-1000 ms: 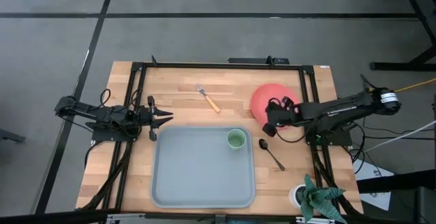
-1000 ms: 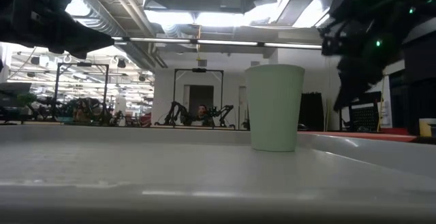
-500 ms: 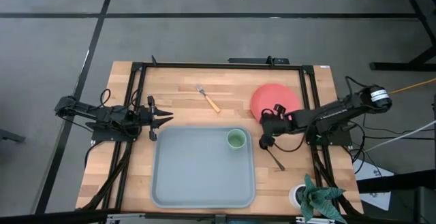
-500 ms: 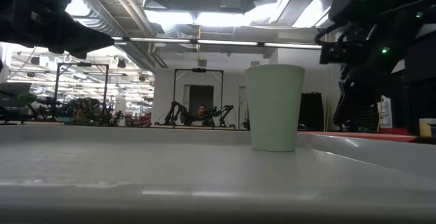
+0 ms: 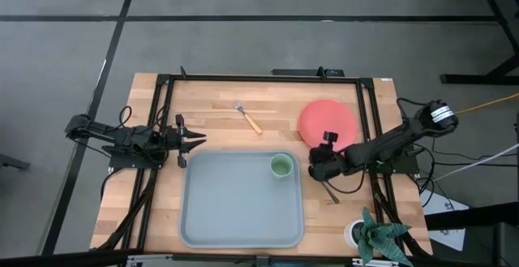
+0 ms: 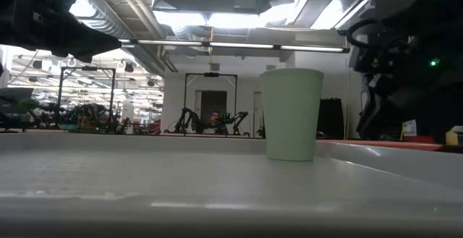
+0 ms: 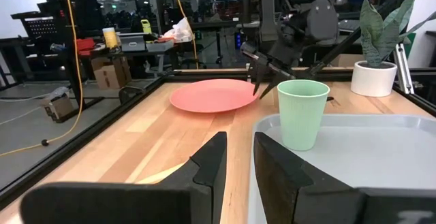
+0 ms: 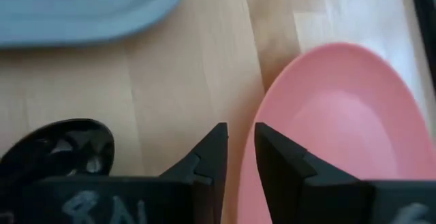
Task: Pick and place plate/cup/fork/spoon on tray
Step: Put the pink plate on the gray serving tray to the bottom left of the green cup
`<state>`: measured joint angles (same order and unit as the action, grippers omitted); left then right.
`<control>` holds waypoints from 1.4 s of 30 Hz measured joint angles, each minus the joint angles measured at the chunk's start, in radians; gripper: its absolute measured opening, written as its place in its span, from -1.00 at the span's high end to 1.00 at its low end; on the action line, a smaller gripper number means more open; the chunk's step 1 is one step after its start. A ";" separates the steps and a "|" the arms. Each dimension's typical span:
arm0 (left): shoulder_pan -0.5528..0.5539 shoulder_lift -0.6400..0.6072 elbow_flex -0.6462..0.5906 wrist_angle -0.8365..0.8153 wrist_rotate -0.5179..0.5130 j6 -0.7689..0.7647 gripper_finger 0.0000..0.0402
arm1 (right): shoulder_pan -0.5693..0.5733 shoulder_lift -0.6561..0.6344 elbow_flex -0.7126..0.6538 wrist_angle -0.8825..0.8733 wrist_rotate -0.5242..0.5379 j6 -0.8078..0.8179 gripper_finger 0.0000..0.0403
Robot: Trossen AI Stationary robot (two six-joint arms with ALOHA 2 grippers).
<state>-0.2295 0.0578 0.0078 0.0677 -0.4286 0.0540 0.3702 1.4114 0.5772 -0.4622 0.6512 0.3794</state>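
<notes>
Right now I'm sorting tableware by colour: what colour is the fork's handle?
Yellow-orange, with silver tines; the fork shows best in the high view.

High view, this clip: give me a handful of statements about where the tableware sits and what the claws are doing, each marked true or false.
1. The cup stands inside the tray. True.
2. The plate is on the tray. False: it lies on the bare table, beyond the tray's far right corner.
3. The fork lies on the table, outside the tray. True.
4. The right claw is above the fork. False: it is just right of the tray, over the spoon, near the plate's edge.
5. The left claw holds the cup. False: it waits at the table's left side, holding nothing, with its fingers slightly parted.
</notes>
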 joint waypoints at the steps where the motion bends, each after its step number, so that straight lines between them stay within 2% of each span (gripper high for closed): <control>1: 0.000 0.000 0.000 0.000 0.000 0.000 0.66 | 0.000 0.010 0.000 0.001 -0.006 0.010 0.60; 4: 0.000 0.000 0.000 0.000 0.000 0.000 0.66 | -0.001 0.033 0.000 0.001 -0.031 0.033 0.60; 8: 0.000 0.000 0.000 0.000 0.000 0.000 0.66 | -0.001 0.053 0.000 -0.003 0.009 0.053 0.60; 17: 0.000 0.000 0.000 0.000 0.000 -0.001 0.66 | -0.016 0.061 0.000 -0.063 0.026 0.115 0.60; 22: 0.000 0.000 0.000 0.000 0.000 -0.001 0.66 | -0.044 0.061 -0.015 -0.076 -0.032 0.137 0.60; 34: 0.000 0.000 0.000 0.001 0.000 -0.005 0.66 | -0.098 0.060 -0.057 -0.065 -0.037 0.167 0.61; 42: 0.000 0.000 0.000 0.001 0.001 -0.022 0.66 | -0.100 0.059 -0.058 -0.067 0.000 0.175 0.94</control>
<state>-0.2295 0.0578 0.0078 0.0685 -0.4280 0.0322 0.2703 1.4700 0.5190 -0.5289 0.6507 0.5542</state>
